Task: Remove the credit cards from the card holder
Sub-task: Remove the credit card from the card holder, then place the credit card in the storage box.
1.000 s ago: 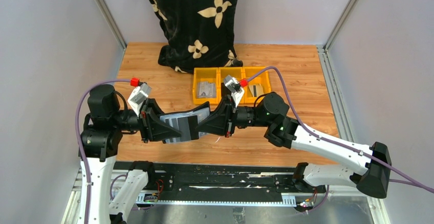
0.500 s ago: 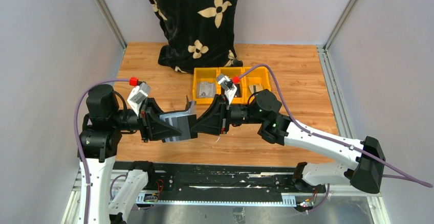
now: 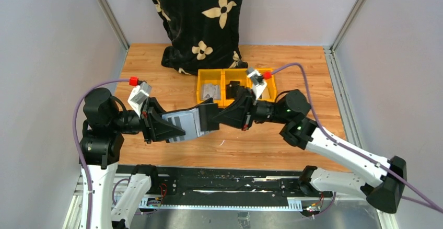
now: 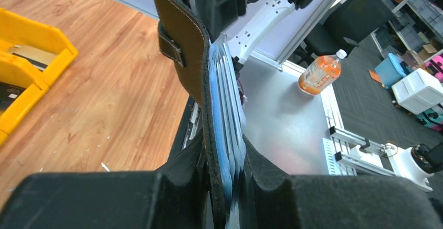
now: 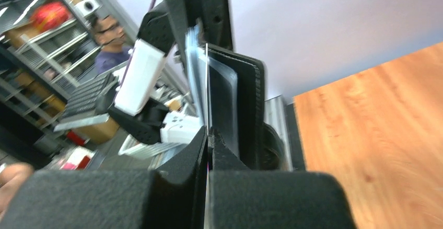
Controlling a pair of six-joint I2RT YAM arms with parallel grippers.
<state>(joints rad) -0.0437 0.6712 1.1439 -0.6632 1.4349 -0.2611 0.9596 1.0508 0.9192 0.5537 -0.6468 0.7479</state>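
The card holder (image 3: 184,123) is held off the table between both arms, grey-blue slotted inside facing up, a black card sticking out toward the right arm. My left gripper (image 3: 176,129) is shut on its left end. In the left wrist view the holder (image 4: 183,46) stands edge-on between my fingers (image 4: 225,187), its blue slots showing. My right gripper (image 3: 219,118) is shut on the thin edge of a credit card (image 5: 207,82). That card stands edge-on beside the holder (image 5: 245,103) above my right gripper (image 5: 208,140). I cannot tell how far out it is.
Three yellow bins (image 3: 200,87) stand behind the grippers: a grey card (image 3: 211,91) in the left one, a black slab (image 3: 233,89) in the middle one, and the right one partly hidden. A black flowered cloth (image 3: 201,20) hangs at the back. The bins also show in the left wrist view (image 4: 36,35).
My right gripper first moved left into the holder, then drew back to the right. The holder now lies stretched out flatter between the two grippers. The left arm barely moved.
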